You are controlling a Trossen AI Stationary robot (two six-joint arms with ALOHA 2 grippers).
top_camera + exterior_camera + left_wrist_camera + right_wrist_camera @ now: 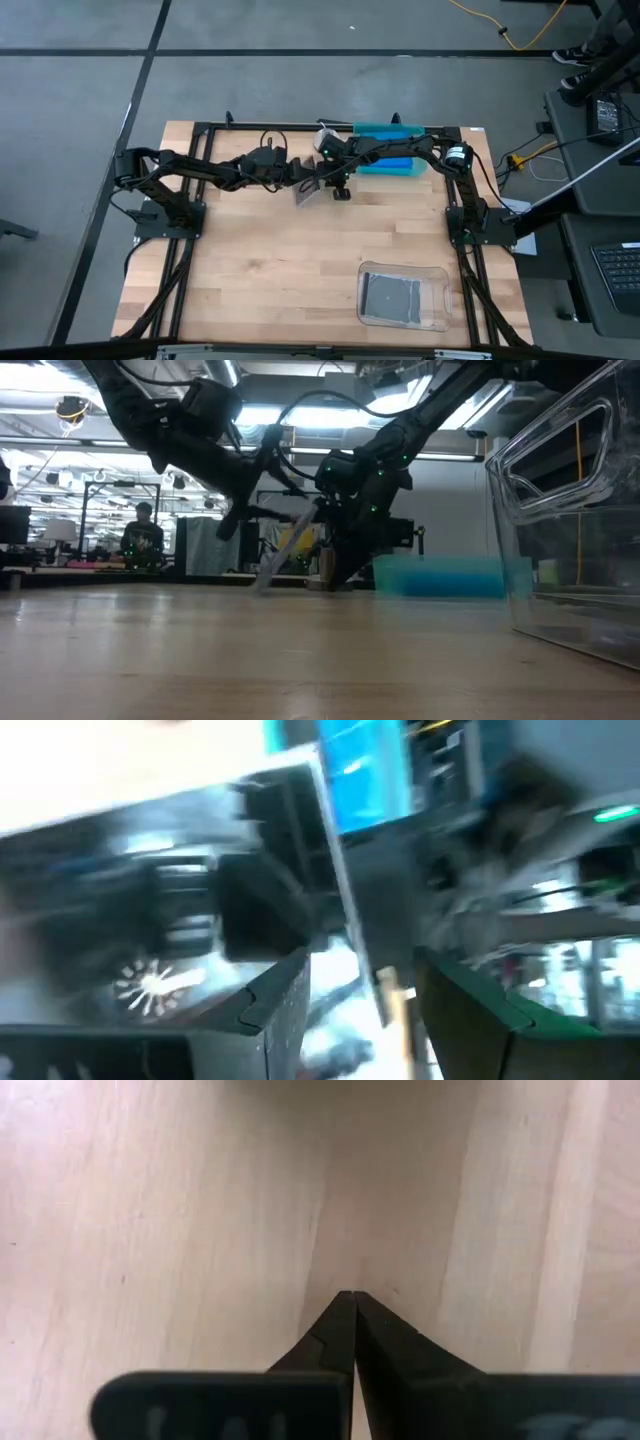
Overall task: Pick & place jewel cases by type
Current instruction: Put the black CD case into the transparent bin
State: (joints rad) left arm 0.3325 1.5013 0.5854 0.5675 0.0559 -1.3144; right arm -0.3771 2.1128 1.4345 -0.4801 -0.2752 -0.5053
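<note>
Having let go of a dark grey jewel case point(309, 190), the left gripper point(303, 178) hangs above the far middle of the wooden table point(280, 270). In the low view the case point(283, 550) tilts steeply, its lower corner close to the tabletop — whether it touches cannot be told. The left wrist view shows the thin case point(345, 890) tilted beyond the two dark fingers point(275, 1005), which are parted too wide to clamp it.

The right gripper point(341, 190) sits just beside the tilted case, pointing down at the wood; in its own wrist view the fingertips point(349, 1302) meet tightly, holding nothing.

Behind both grippers, a bright blue jewel case point(392, 165) lies in the teal-green tray point(390, 130) at the far edge. Another dark case point(390, 296) rests flat inside the clear plastic tray point(440, 290) near the right front corner — well apart from the arms.

A person point(142, 535) shows in the room beyond the table
</note>
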